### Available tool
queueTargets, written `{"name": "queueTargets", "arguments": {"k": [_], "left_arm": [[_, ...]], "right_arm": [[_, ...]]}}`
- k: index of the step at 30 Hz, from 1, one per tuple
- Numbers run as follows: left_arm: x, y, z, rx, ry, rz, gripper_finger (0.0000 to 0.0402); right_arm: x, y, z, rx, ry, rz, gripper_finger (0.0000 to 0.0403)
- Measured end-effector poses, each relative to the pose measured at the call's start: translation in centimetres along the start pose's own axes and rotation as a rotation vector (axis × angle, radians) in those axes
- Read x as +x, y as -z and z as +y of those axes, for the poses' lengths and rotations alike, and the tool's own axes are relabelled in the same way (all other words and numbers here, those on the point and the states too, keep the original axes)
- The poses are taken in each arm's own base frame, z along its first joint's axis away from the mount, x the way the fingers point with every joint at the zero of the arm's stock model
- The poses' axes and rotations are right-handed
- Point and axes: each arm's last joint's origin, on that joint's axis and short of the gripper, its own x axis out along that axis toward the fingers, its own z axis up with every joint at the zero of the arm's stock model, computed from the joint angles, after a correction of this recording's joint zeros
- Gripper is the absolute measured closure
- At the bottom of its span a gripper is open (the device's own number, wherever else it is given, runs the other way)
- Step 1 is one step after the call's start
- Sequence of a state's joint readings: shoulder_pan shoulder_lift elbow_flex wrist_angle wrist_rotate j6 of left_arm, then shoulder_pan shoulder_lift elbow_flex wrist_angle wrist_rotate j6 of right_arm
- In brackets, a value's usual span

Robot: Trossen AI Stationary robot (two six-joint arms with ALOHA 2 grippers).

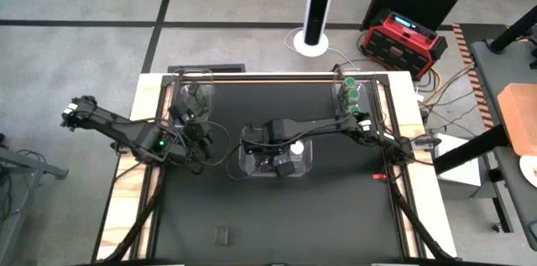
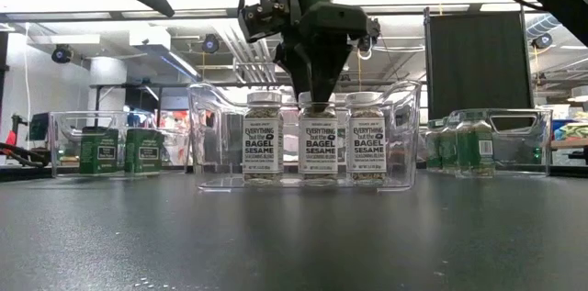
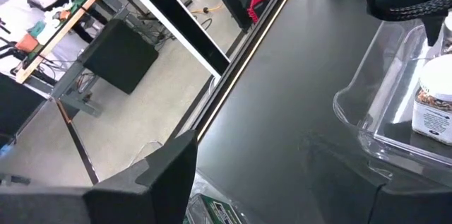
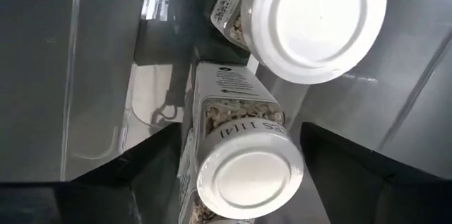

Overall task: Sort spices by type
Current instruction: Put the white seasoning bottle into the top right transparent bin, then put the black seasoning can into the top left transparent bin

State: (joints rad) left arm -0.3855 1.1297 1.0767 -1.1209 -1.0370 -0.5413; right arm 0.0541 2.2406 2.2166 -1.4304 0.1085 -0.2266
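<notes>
We take the centre bin (image 2: 213,135) as landmark. In it three jars (image 2: 319,144) stand upright in a row across the low view. The right gripper (image 1: 281,161) sits directly above the middle jar. Left of the centre bin, well apart, lies the left bin (image 2: 64,139) holding jars; the left gripper (image 1: 195,134) hangs between them. Right of it, the right bin (image 2: 519,130) holds more jars.

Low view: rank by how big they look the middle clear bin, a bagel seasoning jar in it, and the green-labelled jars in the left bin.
1. Middle clear bin, clearly largest.
2. Bagel seasoning jar.
3. Green-labelled jars, which look smallest, but they stand farther from the camera, so their true size against the bagel jar is unsure.
</notes>
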Motion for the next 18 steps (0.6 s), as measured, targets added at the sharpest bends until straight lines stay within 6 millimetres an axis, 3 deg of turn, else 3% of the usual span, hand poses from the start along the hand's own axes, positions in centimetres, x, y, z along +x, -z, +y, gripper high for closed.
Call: {"name": "queueTargets", "arguments": {"k": [10,18], "left_arm": [[0.0,0.0,0.0,-0.002,0.0,-0.001,0.0171],[0.0,0.0,0.0,-0.008,0.006,0.0,0.0171]], "right_arm": [[-2.3,0.8,-0.2,0.041,0.009,-0.045,0.0072],[-6.8,2.7,-0.1,0.124,0.023,-0.138,0.0086]]}}
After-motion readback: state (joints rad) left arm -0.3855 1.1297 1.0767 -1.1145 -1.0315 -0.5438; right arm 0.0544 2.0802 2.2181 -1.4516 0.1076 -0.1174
